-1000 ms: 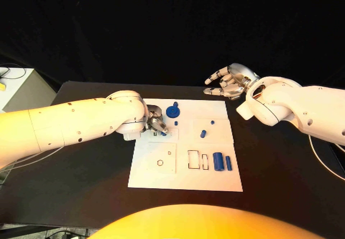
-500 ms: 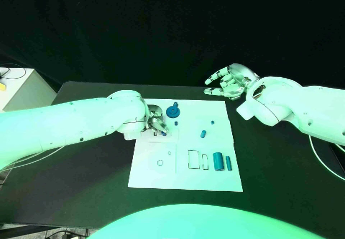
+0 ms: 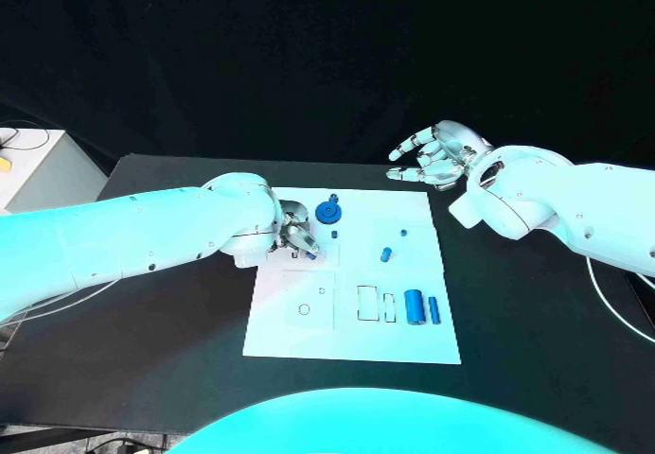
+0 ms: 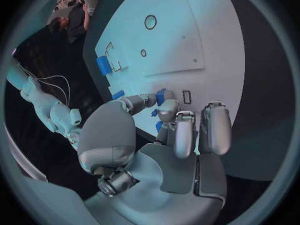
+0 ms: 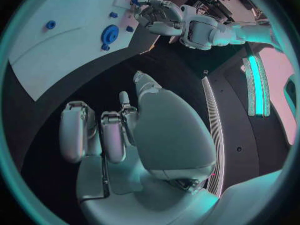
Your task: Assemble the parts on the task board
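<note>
The step in hand looks like placing one small blue part (image 4: 161,97) into its seat on the board (image 3: 410,340). The left hand (image 3: 293,236) is low over the board's far left area, and the left wrist view shows its fingers (image 4: 185,133) curled in, with the blue part pinched between the thumb and a fingertip. The part sits at the fingertips just beside a small rectangular slot (image 4: 186,97); whether it already touches the board I cannot tell.

The next move, as I judge it, calls for lining the part up with its seat, pressing it down squarely, then releasing the pinch without dragging it out. The risk is a tilt at entry, since the fingers hide most of the part from the head view.

The right hand (image 3: 434,156) hovers above the surface (image 3: 164,312) beyond the board's far right corner, fingers apart and loosely bent, holding nothing.

Other parts wait on the board: a round disc (image 3: 327,211) at the far middle, just right of the left hand, a short peg (image 3: 386,253) in the centre, a tiny piece (image 3: 404,231) beyond it, and a thick cylinder (image 3: 414,306) and a thin one (image 3: 434,310) side by side at the near right, next to outlined rectangular recesses (image 3: 368,303).
</note>
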Action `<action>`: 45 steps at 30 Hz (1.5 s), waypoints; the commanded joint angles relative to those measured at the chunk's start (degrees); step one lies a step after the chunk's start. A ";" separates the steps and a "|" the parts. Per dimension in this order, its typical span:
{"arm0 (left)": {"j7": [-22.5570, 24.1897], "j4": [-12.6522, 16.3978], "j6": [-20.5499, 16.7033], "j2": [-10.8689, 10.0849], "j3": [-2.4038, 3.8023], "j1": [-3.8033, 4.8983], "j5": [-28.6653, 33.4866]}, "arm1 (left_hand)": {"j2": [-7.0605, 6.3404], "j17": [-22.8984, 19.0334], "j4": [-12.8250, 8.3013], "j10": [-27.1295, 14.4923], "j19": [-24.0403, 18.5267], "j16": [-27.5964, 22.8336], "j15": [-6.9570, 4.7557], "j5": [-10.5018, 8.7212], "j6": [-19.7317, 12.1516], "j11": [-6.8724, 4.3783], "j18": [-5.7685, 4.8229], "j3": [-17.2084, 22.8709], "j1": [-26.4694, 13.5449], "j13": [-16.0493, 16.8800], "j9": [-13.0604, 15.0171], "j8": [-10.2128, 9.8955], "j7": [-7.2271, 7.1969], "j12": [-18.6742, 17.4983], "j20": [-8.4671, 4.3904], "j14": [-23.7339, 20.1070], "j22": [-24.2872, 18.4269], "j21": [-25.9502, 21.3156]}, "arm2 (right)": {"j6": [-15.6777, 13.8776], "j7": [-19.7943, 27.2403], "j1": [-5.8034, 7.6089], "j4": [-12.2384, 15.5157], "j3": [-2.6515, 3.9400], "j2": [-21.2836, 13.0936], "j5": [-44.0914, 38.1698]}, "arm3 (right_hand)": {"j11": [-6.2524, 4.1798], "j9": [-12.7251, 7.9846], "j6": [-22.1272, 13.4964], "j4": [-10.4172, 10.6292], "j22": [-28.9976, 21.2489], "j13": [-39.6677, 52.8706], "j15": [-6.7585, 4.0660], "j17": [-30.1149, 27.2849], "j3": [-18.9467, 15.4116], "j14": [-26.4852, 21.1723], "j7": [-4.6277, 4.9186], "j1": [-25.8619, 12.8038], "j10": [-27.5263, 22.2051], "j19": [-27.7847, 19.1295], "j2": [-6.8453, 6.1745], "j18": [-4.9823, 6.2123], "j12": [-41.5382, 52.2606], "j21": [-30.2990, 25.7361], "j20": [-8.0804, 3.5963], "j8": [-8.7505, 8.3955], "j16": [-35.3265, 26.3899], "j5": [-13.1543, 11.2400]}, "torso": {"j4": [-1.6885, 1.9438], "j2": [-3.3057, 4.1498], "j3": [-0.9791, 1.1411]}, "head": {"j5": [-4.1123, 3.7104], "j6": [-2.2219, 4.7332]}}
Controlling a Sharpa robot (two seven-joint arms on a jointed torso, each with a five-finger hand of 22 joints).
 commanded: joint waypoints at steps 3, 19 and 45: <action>0.67 1.02 -2.79 -0.61 -0.06 -0.13 -0.24 | 0.04 15.09 -13.03 0.76 0.45 0.19 -0.49 0.98 1.96 -0.05 -0.94 13.37 0.21 0.34 -0.07 0.21 -1.35 0.50 -0.02 5.86 0.25 0.33 | 0.95 0.28 -0.04 0.09 0.01 -0.05 -0.49 | 0.08 0.06 -0.45 0.00 7.23 4.99 0.28 9.50 0.20 4.40 0.11 -0.60 -0.46 -0.12 0.18 0.64 -0.21 -0.38 0.16 0.22 -0.17 -0.08 | 0.04 -0.02 -0.03 | -0.10 0.01; 1.94 2.75 -8.63 -1.73 0.48 -0.17 -0.56 | -0.20 15.09 -13.17 1.20 0.56 0.19 -0.56 1.81 2.38 -0.14 -0.96 13.49 0.08 0.75 -0.22 0.17 -1.46 0.76 -0.07 5.86 0.45 0.44 | 1.02 0.25 -0.08 0.05 0.01 -0.11 -0.54 | 0.08 0.06 -0.45 0.00 7.23 4.99 0.28 9.50 0.20 4.40 0.11 -0.60 -0.46 -0.12 0.18 0.64 -0.21 -0.38 0.16 0.22 -0.17 -0.08 | 0.01 0.06 0.03 | 0.02 0.01; 1.21 1.31 -5.52 -0.92 -0.19 -0.45 -0.36 | -0.22 15.09 -13.18 1.22 0.64 0.19 -0.58 1.93 2.45 -0.16 -0.99 13.53 0.05 0.71 -0.25 0.16 -1.48 0.74 -0.08 5.86 0.61 0.51 | 1.24 0.12 -0.12 -0.13 0.01 -0.04 -0.68 | 0.08 0.11 -0.57 -0.03 7.17 4.90 0.28 9.38 0.41 4.37 0.11 -0.84 -0.52 -0.15 0.11 0.67 -0.26 -0.59 0.16 0.36 -0.25 -0.19 | -0.03 -0.01 -0.02 | 0.29 0.01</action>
